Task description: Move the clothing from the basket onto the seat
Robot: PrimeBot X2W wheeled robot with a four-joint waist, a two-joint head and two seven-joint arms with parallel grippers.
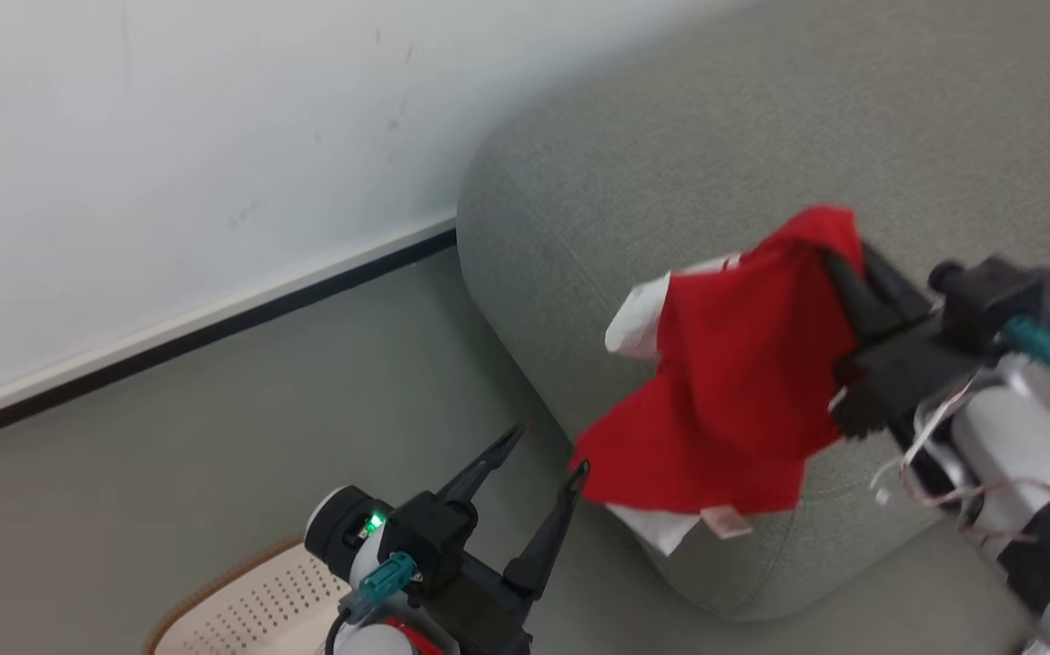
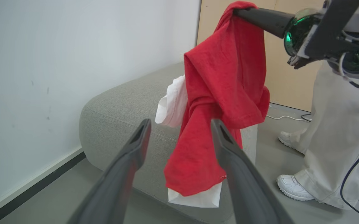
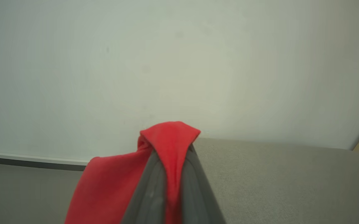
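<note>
Your right gripper (image 1: 843,259) is clenching its jaws on a top fold of the clothing (image 1: 734,382), which is hanging in the air above the rounded corner of the seat (image 1: 671,136), its white hem dangling past the seat's edge. Your left gripper (image 1: 552,447) is hovering just off that corner, jaws released and empty, near the cloth's lower edge.

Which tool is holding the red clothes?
The right tool: it is shut on the red clothing, which hangs by the seat. The left tool is open with nothing in it.
</note>
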